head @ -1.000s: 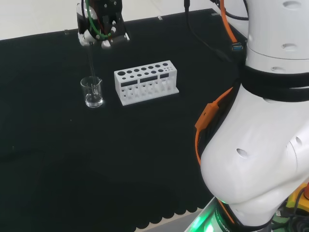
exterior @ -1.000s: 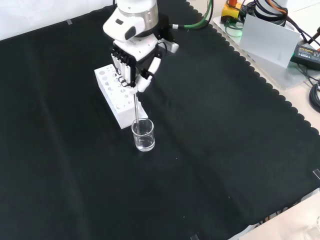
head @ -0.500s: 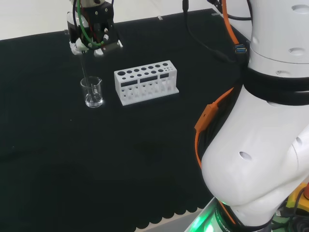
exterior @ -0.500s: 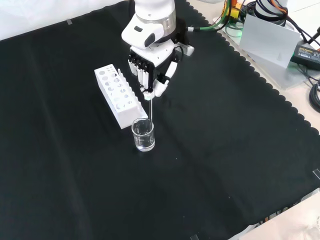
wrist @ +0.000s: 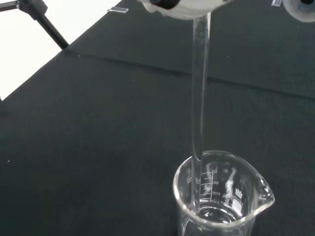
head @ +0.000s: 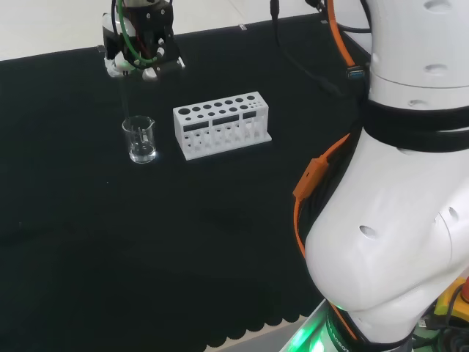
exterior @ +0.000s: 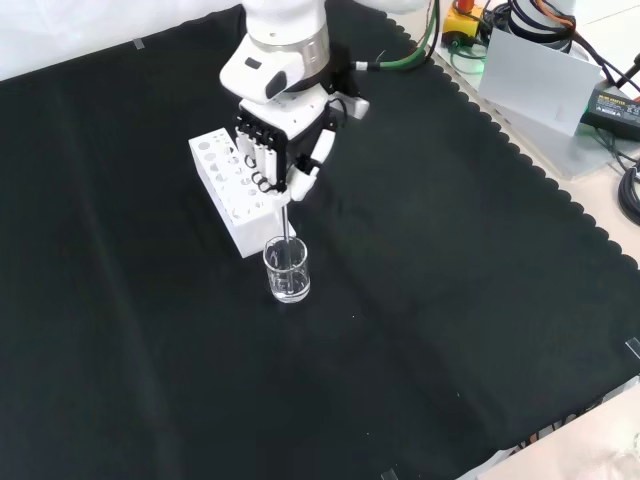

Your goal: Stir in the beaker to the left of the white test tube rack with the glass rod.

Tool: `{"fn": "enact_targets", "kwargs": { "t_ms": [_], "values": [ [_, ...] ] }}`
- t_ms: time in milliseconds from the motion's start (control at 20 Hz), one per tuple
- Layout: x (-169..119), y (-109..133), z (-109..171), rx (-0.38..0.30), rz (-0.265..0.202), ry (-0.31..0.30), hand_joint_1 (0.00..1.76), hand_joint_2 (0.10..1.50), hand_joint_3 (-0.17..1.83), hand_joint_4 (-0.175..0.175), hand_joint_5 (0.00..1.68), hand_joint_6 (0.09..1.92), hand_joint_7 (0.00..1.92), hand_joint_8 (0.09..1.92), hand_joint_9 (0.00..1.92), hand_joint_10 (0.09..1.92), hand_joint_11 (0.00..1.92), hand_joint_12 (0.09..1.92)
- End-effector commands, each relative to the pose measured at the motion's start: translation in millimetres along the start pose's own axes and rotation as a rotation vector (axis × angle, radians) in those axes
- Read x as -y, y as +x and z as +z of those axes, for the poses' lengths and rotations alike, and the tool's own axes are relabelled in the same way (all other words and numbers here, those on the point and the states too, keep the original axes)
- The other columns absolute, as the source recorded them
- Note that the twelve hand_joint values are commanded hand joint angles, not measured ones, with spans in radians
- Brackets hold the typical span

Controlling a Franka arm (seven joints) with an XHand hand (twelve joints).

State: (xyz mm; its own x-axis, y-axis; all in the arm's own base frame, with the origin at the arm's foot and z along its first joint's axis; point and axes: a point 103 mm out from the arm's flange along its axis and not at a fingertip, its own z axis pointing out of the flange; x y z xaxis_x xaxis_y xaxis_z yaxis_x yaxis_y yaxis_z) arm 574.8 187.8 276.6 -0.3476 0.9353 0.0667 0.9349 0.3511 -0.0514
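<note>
Hand (exterior: 283, 150) shifted toward rack (exterior: 232, 192), rod (wrist: 199, 98) in beaker (exterior: 286, 270)

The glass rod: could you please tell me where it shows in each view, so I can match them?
Head view: the rod hangs from the hand, upper left, above the beaker.
Front view: centre, between hand and beaker, beside the rack.
Wrist view: upright, its tip inside the beaker's rim.
Shared landmark: the beaker.
</note>
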Motion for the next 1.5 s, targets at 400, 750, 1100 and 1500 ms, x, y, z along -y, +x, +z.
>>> {"fn": "enact_targets", "kwargs": {
  "t_ms": [400, 750, 1100, 1500],
  "values": [
    [8.9, -40.1, -13.0, 0.020, 0.033, -0.003, 1.33, 1.03, -0.17, -0.175, 1.45, 0.09, 1.51, 0.32, 1.82, 0.17, 1.59, 0.61],
    [23.5, -14.3, -7.0, 0.026, 0.016, 0.015, 1.33, 1.03, -0.17, -0.175, 1.45, 0.09, 1.50, 0.33, 1.83, 0.17, 1.58, 0.62],
    [12.3, -3.8, -2.6, 0.008, -0.004, 0.015, 1.33, 1.03, -0.17, -0.175, 1.45, 0.09, 1.50, 0.33, 1.83, 0.17, 1.58, 0.62],
    [-11.5, -15.4, 1.7, 0.001, -0.022, 0.022, 1.33, 1.03, -0.17, -0.175, 1.45, 0.09, 1.50, 0.33, 1.83, 0.17, 1.58, 0.62]
  ]
}}
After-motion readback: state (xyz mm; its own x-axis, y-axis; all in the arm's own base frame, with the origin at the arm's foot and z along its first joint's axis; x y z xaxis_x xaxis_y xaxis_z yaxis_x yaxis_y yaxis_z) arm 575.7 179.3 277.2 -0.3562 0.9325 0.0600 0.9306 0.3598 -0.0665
